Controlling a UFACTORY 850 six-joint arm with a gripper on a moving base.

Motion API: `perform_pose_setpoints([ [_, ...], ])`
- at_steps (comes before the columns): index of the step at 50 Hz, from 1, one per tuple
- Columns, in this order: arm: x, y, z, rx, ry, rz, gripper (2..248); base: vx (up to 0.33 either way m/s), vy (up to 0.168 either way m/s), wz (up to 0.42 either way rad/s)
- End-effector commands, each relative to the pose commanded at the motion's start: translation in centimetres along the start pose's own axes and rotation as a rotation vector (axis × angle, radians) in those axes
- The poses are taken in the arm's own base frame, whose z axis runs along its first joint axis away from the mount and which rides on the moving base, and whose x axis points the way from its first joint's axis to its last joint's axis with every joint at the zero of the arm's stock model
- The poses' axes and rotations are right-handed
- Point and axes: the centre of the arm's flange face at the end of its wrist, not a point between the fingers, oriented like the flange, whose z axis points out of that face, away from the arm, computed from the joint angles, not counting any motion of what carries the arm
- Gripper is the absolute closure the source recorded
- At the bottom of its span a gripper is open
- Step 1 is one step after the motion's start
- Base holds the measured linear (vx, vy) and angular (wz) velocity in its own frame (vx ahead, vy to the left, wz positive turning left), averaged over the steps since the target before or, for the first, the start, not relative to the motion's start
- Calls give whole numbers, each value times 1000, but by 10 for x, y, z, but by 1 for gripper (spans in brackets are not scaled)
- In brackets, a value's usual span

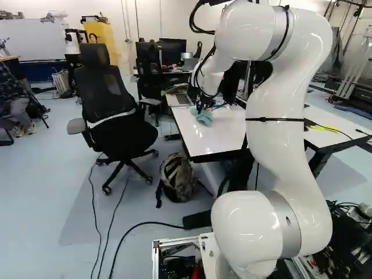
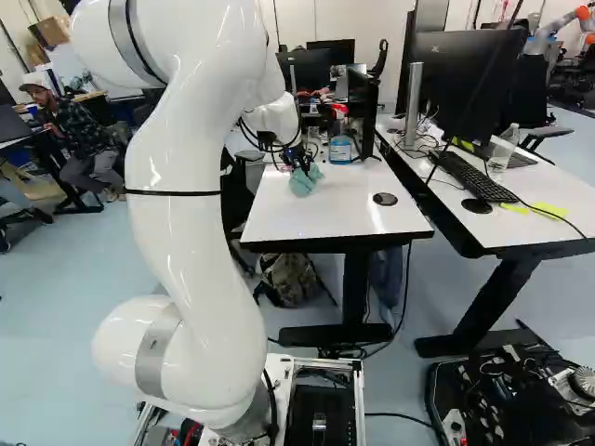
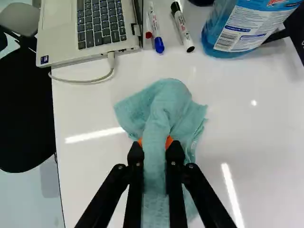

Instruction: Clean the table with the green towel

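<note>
Pinching a crumpled blue-green cloth towel (image 3: 166, 107), the black two-fingered gripper (image 2: 296, 167) is pointing down over the glossy white counter (image 2: 325, 218). The white jointed arm (image 2: 186, 186) is reaching there from the base. On inspection of the wrist view, the fingers with orange pads (image 3: 169, 141) are pressing on a thick upright fold from both sides. The towel is lying bunched on the counter, fanning out ahead of the fingers and trailing back between them.

Beyond the towel, a silver laptop with dark keys (image 3: 102, 21) is sitting open near the counter's edge, and a thin pale cable (image 3: 85, 81) is looping out from its side. Beside the laptop, a white marker with a blue end (image 3: 154, 28) and a white marker with black ends (image 3: 183, 27) are lying near each other. A clear bottle of blue liquid (image 3: 237, 28) is standing past the towel, apart from it. In the right base view, a round black disc (image 2: 385, 199) is showing on the counter, to the right of the towel. At floor level, a camouflage backpack (image 1: 179, 174) is slumping near the counter, and a black mesh-backed office chair (image 1: 104, 87) is standing alongside.
</note>
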Motion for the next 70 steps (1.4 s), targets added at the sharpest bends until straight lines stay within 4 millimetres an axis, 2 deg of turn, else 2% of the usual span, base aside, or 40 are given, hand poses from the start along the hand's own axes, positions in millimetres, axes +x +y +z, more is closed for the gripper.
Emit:
perform_pose_setpoints([
  [11,4,-1,3,1,4,-1,197,0,0,0],
  [34,35,-5,25,4,37,-4,197,0,0,0],
  [46,48,8,33,-4,52,12,197,0,4,16],
  [56,46,24,31,-17,50,32,197,1,7,40],
  [70,30,40,19,-29,32,52,197,0,0,0],
])
